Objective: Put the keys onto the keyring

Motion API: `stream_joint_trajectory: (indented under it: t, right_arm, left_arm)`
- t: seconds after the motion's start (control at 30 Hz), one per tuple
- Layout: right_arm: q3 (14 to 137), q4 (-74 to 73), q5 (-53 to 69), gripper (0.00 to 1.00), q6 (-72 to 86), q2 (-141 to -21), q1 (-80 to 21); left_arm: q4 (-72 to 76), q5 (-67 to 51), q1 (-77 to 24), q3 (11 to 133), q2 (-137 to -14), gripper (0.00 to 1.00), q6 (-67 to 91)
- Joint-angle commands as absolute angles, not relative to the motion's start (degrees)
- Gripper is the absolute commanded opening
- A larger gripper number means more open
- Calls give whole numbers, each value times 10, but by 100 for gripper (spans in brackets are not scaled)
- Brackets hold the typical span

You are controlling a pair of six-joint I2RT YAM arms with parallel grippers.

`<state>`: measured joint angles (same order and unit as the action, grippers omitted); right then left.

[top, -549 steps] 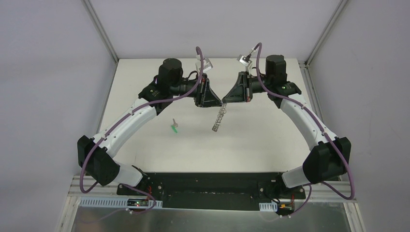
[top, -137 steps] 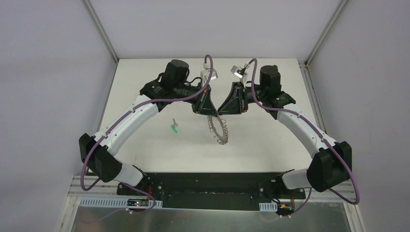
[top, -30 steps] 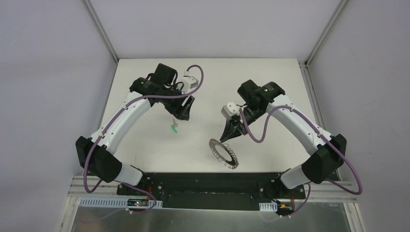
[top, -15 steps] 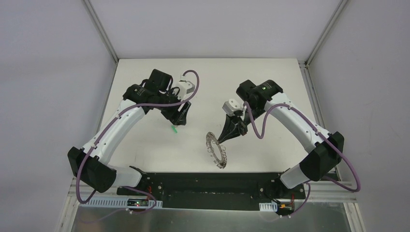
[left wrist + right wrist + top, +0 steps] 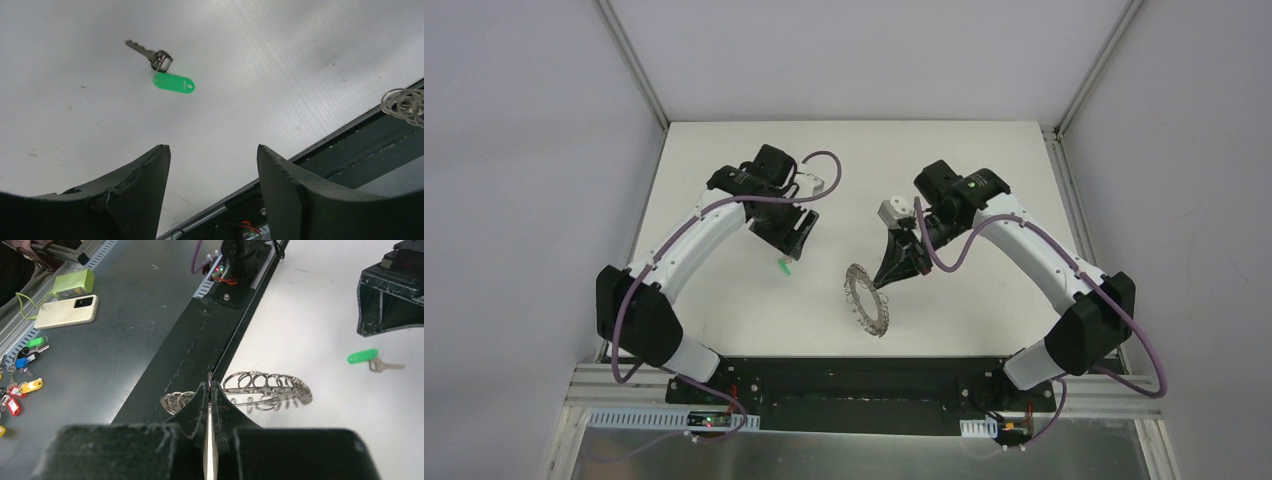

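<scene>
Keyring (image 5: 865,298) gripped at its rim by right fingers (image 5: 879,283), clenched tight on the metal, wire loops fanning out past the tips in the right wrist view (image 5: 265,387). Hanging tilted over the near part of the white counter (image 5: 984,170), close to the black base rail (image 5: 200,335); cannot tell whether its lowest edge touches the surface. Key (image 5: 785,266) lying flat on the counter to the left of the ring and well apart from it, silver blade pointing away from its green head (image 5: 173,83). Left fingers (image 5: 789,240) released, spread wide with nothing between them, hovering well above the key without touching it; key ahead of the tips in the left wrist view, ring only a glimpse at the right edge (image 5: 404,101). Beyond the rail, on a grey metal surface (image 5: 125,315): a pale phone (image 5: 65,311), a small green box (image 5: 74,283) and a cluster of coloured tagged keys (image 5: 20,375).
</scene>
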<state>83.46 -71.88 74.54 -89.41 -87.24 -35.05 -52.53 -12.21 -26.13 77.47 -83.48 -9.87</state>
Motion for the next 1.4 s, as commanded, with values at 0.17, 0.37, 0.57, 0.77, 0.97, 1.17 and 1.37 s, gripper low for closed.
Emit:
stream_joint_trajectory:
  t: [0.17, 0.37, 0.57, 0.77, 0.97, 1.17, 1.37]
  right_arm:
    - [767, -618, 738, 0, -817, -791, -331]
    - [755, -610, 742, 0, -815, -776, -318]
    - [746, -605, 751, 0, -811, -770, -307]
    - [741, -601, 762, 0, -808, -769, -295]
    - [737, -596, 768, 0, -806, -770, -290]
    - [731, -590, 772, 0, -799, -764, -284]
    - [724, -584, 780, 0, -794, -755, -272]
  left_arm:
    - [-579, -102, -201, 790, -964, 61, -38]
    - [-586, -140, -178, 815, -1034, 60, -33]
    - [-594, -166, -160, 863, -1091, 57, -28]
    - [-593, -180, -145, 883, -1129, 51, -23]
    - [-576, -181, -144, 871, -1139, 46, -24]
    - [-556, -188, -144, 851, -1151, 46, -14]
    - [-543, -188, -144, 835, -1158, 41, -7]
